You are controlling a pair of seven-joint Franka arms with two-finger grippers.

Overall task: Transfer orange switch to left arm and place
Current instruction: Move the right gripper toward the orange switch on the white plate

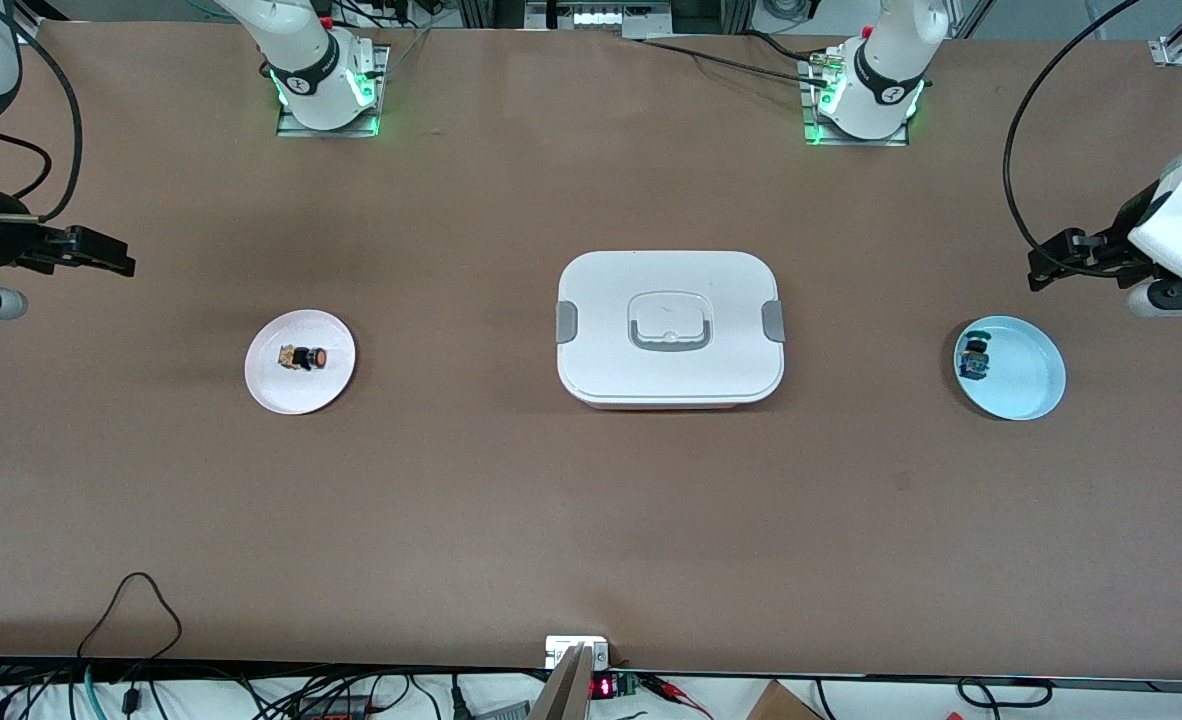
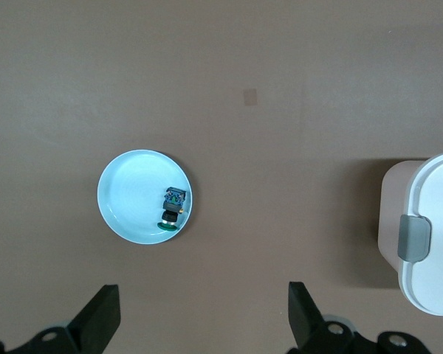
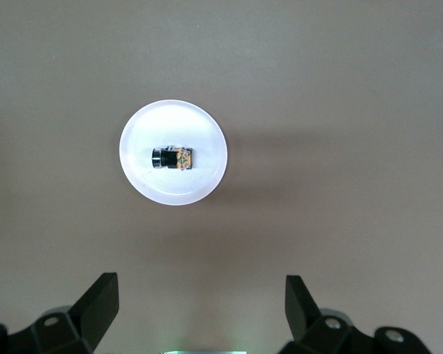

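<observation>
Brown desk (image 1: 591, 520) carries the tiny orange switch (image 1: 303, 357) on its white round plate (image 1: 300, 390); both my grippers' fingers (image 3: 97, 302) hang spread, empty. Crossing low risks clipping the white lidded box (image 1: 669, 325).

No text, label or brand can be read. A small display (image 1: 602, 687) at the counter (image 1: 591, 520) edge nearest the front camera glows red, its digits too small to read.

my brown worktop (image 1: 591, 520) carries a white box (image 1: 669, 328) at its middle, lid on. a pink plate (image 1: 300, 361) lies toward my right arm's end, a pale blue plate (image 1: 1010, 367) toward my left arm's end, each well apart from the box.
</observation>
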